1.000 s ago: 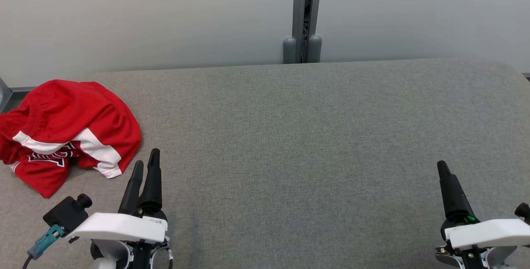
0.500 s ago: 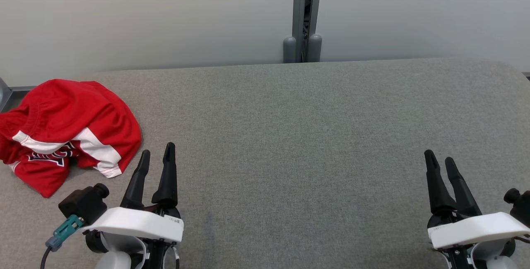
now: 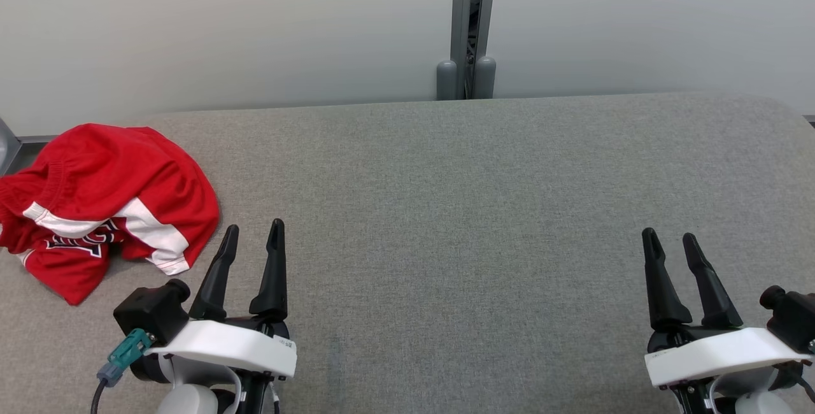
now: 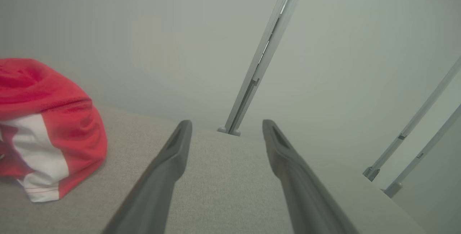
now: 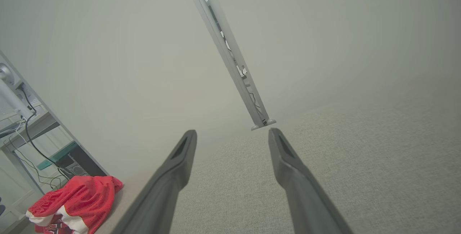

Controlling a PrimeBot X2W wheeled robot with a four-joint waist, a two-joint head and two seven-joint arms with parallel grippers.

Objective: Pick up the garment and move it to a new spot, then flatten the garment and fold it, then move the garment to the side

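The garment (image 3: 108, 200) is a crumpled red jersey with white stripes and dark lettering, lying at the far left of the grey table (image 3: 458, 210). It also appears at the left of the left wrist view, garment (image 4: 43, 126), and small at the lower left of the right wrist view, garment (image 5: 75, 205). My left gripper (image 3: 253, 235) hovers just right of the garment, apart from it, open and empty; gripper (image 4: 226, 127) shows its two fingers spread. My right gripper (image 3: 668, 242) is over the table's right side, open and empty, gripper (image 5: 232, 135).
A pale partition wall (image 3: 223, 25) with a grey metal post (image 3: 468, 25) runs along the table's far edge. The table's left edge lies right beside the garment. A desk with cables (image 5: 21, 126) stands beyond that edge.
Both grippers have turned so their fingers show side by side. The left has shifted right and forward, the right has shifted left. The garment has not moved.
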